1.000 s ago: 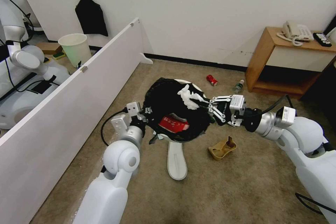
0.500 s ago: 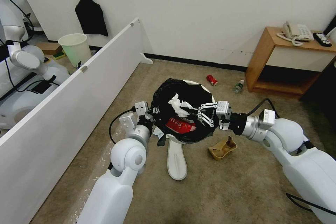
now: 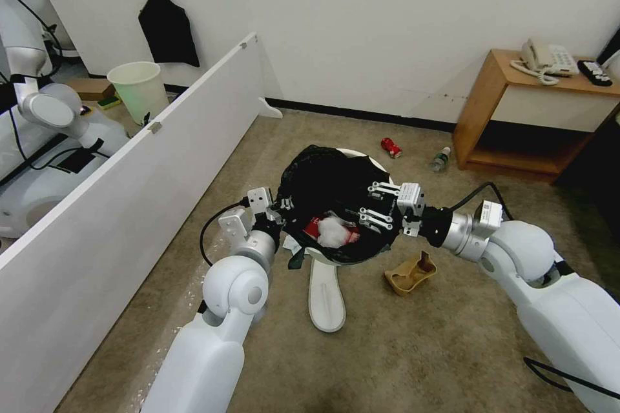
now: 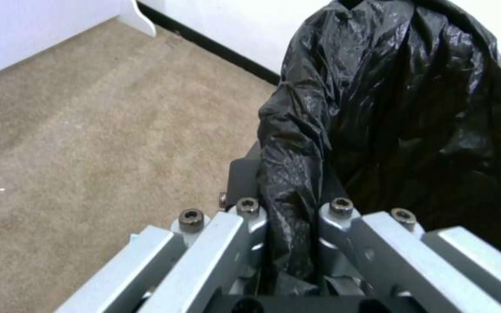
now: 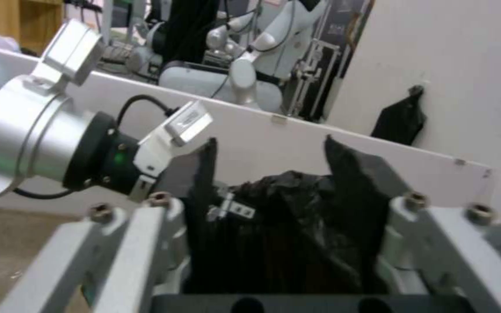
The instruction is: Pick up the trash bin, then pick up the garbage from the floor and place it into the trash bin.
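Left gripper (image 3: 274,210) jaws pinch the rim of the round white bin with crinkled black plastic liner (image 3: 326,174), held off the carpet. Right gripper (image 3: 369,206) jaws spread over the bin mouth; a crumpled white tissue (image 3: 331,231) lies inside. The tan cardboard cup carrier (image 3: 409,273) lies on the floor below the right forearm, long axis roughly crosswise; right arm nearer.

Head view: high, looking down at carpet. Wrist views: close behind each arm's fingers, sharing the round black-bagged white plastic bin (image 3: 336,206).
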